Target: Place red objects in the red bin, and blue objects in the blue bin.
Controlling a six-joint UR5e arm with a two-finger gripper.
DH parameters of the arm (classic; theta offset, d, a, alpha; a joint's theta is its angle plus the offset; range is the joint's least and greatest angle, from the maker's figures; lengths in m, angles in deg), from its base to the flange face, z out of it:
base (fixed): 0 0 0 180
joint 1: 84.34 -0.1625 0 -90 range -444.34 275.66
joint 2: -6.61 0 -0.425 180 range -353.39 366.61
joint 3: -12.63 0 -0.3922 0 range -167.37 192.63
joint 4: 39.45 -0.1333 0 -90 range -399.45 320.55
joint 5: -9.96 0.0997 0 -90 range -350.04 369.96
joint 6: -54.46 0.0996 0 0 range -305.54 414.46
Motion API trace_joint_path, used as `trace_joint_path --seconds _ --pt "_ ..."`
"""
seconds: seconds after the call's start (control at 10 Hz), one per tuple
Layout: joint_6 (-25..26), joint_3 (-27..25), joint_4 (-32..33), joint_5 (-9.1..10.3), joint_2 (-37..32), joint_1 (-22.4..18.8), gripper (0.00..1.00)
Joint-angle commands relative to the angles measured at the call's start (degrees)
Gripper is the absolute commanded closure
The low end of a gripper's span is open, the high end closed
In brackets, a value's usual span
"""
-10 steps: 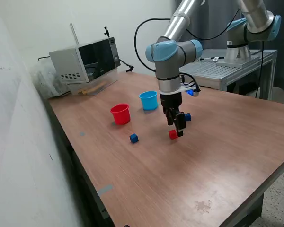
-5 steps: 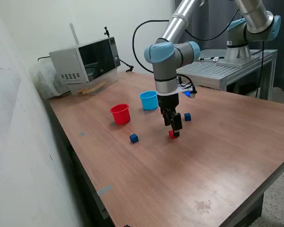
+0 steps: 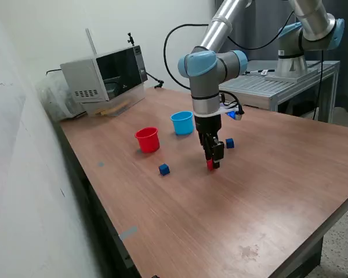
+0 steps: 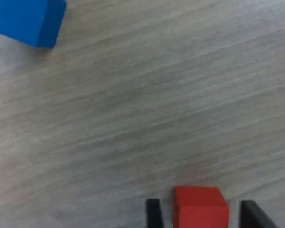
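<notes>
Gripper (image 3: 212,164) low over the wooden table (image 3: 278,191), pointing straight down, a red cube (image 3: 209,164) between its two black fingers (image 4: 153,213). Wrist view shows a narrow gap on each side of the cube; jaws partly open, not pressing on it. Cube sits flat on the wood.

Taking the gripper as clock centre in the exterior view: red bin (image 3: 147,139) at about 10 o'clock, well apart, upright. Blue bin (image 3: 182,123) at about 11 o'clock, nearer, upright, standing apart from the red one. One blue cube (image 3: 164,169) at 9 o'clock, apart. Another blue cube (image 3: 229,143) at about 1 o'clock, near, just beyond the arm's wrist. A blue cube (image 4: 27,20) also shows in the wrist view, well apart from the red one; which of the two it is I cannot tell.

Open wood from 3 through 7 o'clock, running to the table's near edge. Grey box appliance (image 3: 104,74) on the far corner by the white wall (image 3: 23,174). Metal bench (image 3: 278,84) behind the table.
</notes>
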Motion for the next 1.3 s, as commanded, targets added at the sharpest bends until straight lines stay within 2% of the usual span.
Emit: trace_joint_path --seconds 0.0,0.2,0.5,0.8,1.0,1.2 --pt "-0.10 0.20 0.01 -0.56 0.00 0.06 1.00" --pt "-2.28 0.46 0.01 -0.56 -0.52 0.06 1.00" --pt "-3.87 0.38 -0.69 -0.73 -7.44 1.63 1.00" --pt "-6.06 0.38 -2.00 -1.17 -12.82 6.99 1.00" --pt "-8.35 1.25 -2.80 -1.26 -13.53 12.95 1.00" --pt "-9.93 1.17 -2.72 -1.26 -13.45 16.74 1.00"
